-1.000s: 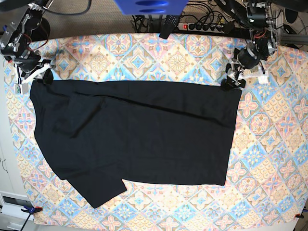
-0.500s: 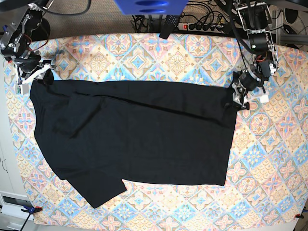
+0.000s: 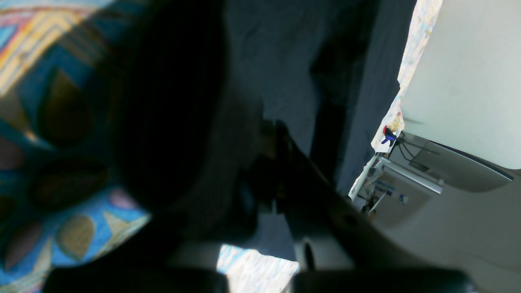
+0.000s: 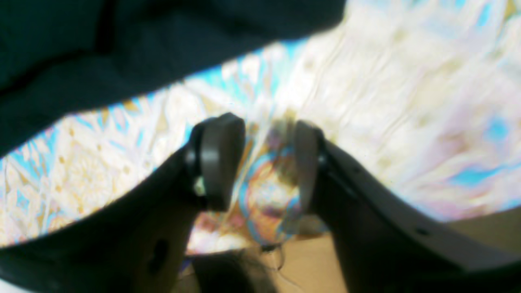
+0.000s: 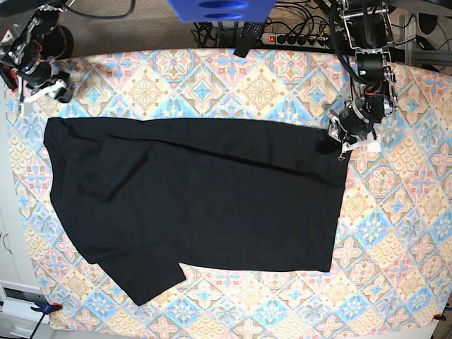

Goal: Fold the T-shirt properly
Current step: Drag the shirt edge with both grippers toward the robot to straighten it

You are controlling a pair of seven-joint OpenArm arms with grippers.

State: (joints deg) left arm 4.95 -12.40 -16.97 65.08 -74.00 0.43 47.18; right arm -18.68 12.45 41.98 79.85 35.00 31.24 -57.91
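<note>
The plain black cotton T-shirt [image 5: 191, 201] is lying spread flat across the middle of the patterned tablecloth [image 5: 395, 233], one sleeve poking toward the near left corner. The left gripper [image 5: 337, 141] is clamped tight on the shirt's far right corner. The right gripper [image 4: 264, 162] is up by the far left corner with its fingers apart, holding nothing, just off the shirt.

A cloth table cover patterned with blue, orange and cream tile motifs [image 5: 233, 78] spreads across the whole table, with a white power strip with a red switch [image 5: 296, 39] and tangled black cables [image 5: 296, 15] at the far edge, right of a blue plastic object [image 5: 220, 8].
</note>
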